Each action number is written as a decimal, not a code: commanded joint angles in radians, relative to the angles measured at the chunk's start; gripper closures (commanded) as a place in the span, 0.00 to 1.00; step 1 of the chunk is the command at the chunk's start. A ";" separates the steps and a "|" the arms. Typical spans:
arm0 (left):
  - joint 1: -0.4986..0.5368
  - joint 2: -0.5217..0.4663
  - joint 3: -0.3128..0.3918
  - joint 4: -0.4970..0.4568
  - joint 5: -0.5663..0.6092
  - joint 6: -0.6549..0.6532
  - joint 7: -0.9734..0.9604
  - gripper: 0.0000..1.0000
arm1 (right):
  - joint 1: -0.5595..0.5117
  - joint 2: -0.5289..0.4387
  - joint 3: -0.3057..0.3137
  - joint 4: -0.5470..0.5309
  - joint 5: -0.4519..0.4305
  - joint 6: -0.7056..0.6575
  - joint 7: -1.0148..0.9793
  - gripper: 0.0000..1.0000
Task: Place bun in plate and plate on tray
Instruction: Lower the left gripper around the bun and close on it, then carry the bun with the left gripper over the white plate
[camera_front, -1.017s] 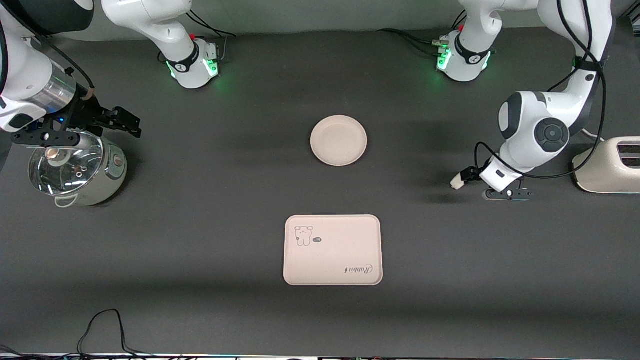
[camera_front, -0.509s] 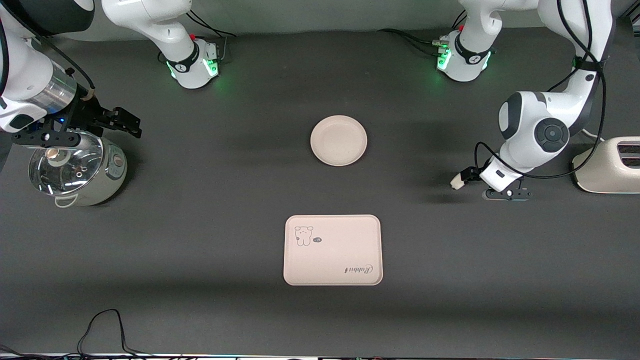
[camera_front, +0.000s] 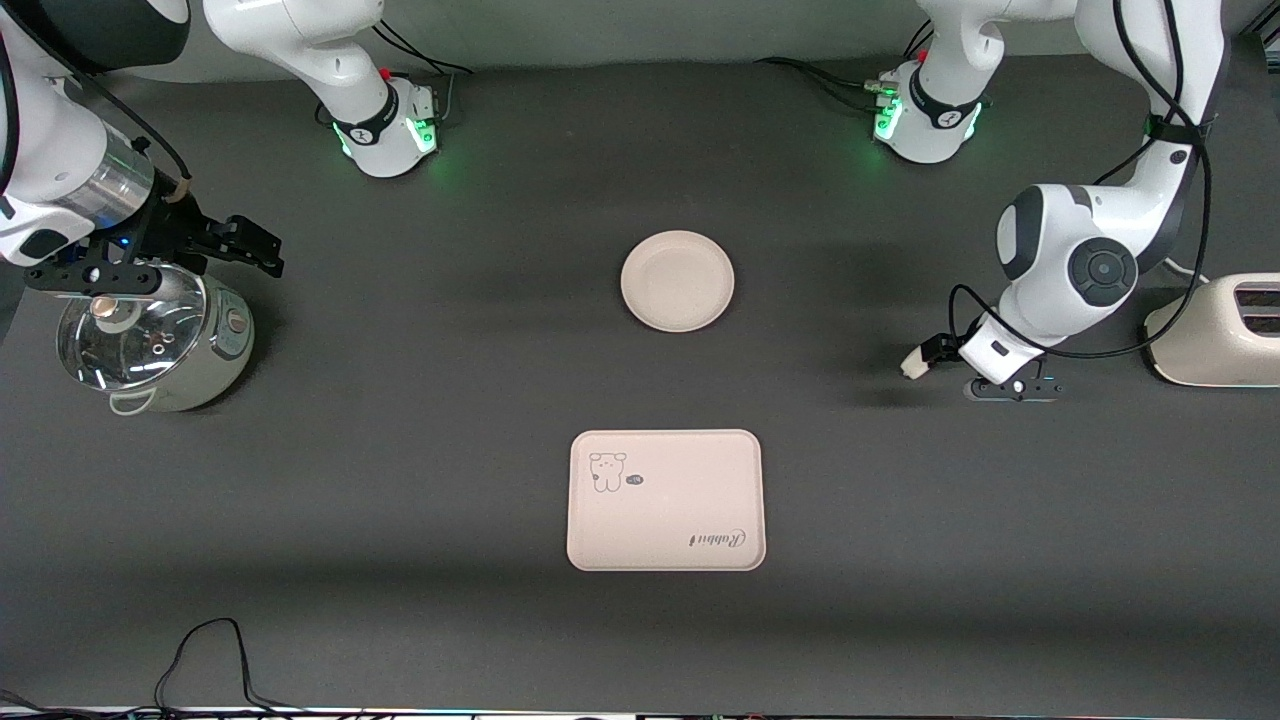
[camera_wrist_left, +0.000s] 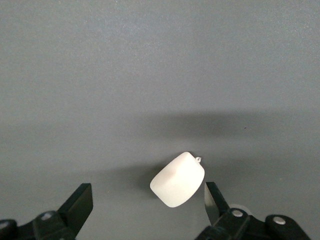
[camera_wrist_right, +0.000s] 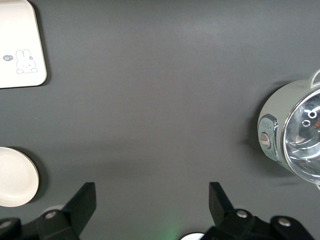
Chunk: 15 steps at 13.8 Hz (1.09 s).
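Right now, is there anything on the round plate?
Empty. The plate shows only its bare cream inside. The bun lies on the table below the left gripper's open fingers.

Left arm folded at the elbow, wrist low, left gripper (camera_front: 925, 362) (camera_wrist_left: 145, 205) just above the dark grey surface (camera_front: 480, 400), fingers spread wide. Right arm waits at its own end of that surface, right gripper (camera_front: 255, 248) (camera_wrist_right: 150, 202) raised, fingers apart, empty.
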 joint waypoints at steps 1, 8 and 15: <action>-0.045 -0.107 -0.006 0.268 0.019 -0.445 -0.011 0.00 | 0.005 -0.008 -0.005 -0.009 -0.002 0.014 0.017 0.00; -0.043 -0.105 0.009 0.276 0.018 -0.446 -0.022 0.00 | 0.005 -0.008 -0.004 -0.009 -0.002 0.014 0.017 0.00; -0.054 -0.033 0.011 0.090 0.004 -0.163 -0.024 0.00 | 0.003 -0.004 -0.005 -0.009 -0.002 0.015 0.017 0.00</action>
